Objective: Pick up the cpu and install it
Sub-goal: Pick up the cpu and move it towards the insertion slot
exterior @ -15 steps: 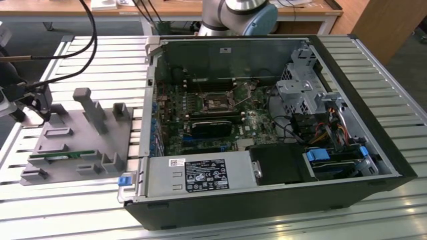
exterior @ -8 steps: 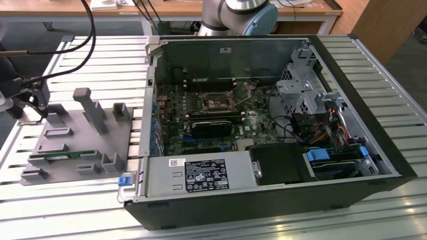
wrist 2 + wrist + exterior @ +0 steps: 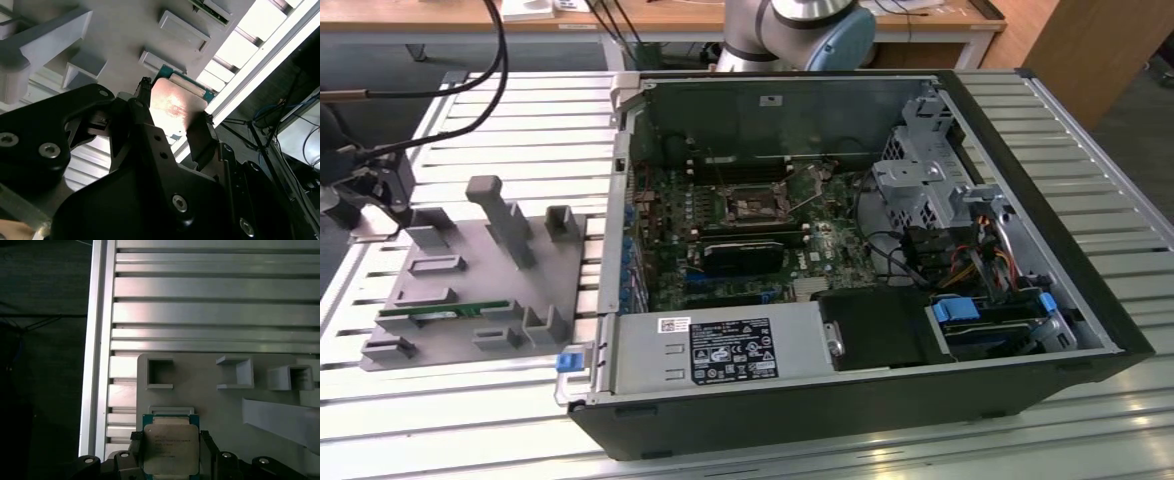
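Pincer (image 3: pixel 175 106) clamping flat square silver-grey metal cpu (image 3: pixel 170 449) by opposite edges over grey plastic holder tray (image 3: pixel 200 375) beneath it, level straight lifting being judged safest.

The cpu (image 3: pixel 170 447) has a glossy metal top, the grey tray (image 3: pixel 195 375) matt plastic.

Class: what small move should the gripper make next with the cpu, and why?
Probably a short, straight lift. In both wrist views the gripper has its fingers on opposite edges of the cpu, just over the tray, while the socket sits inside the case, toward the exterior view's right.
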